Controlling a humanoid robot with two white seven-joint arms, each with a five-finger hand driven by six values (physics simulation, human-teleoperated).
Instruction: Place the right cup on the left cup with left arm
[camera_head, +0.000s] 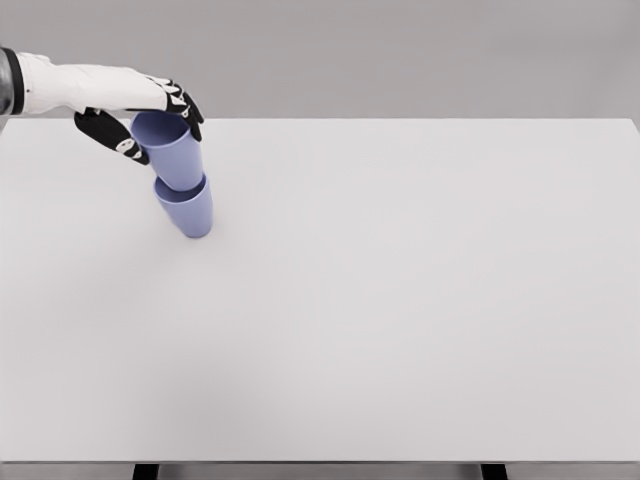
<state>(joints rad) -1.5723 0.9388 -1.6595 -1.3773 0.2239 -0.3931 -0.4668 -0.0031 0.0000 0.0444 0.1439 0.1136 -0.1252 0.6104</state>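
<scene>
Two light blue cups are one above the other at the table's far left. The lower cup (187, 208) rests on the table, tilted slightly. The upper cup (172, 150) is held over its mouth. My left hand (150, 120) comes in from the upper left edge and its black fingers (186, 103) wrap around the upper cup's rim, thumb (115, 137) on the near side. The right arm does not show.
The white table (400, 300) spreads wide to the right and toward me, with its far edge just behind the cups. Dark legs show under the front edge.
</scene>
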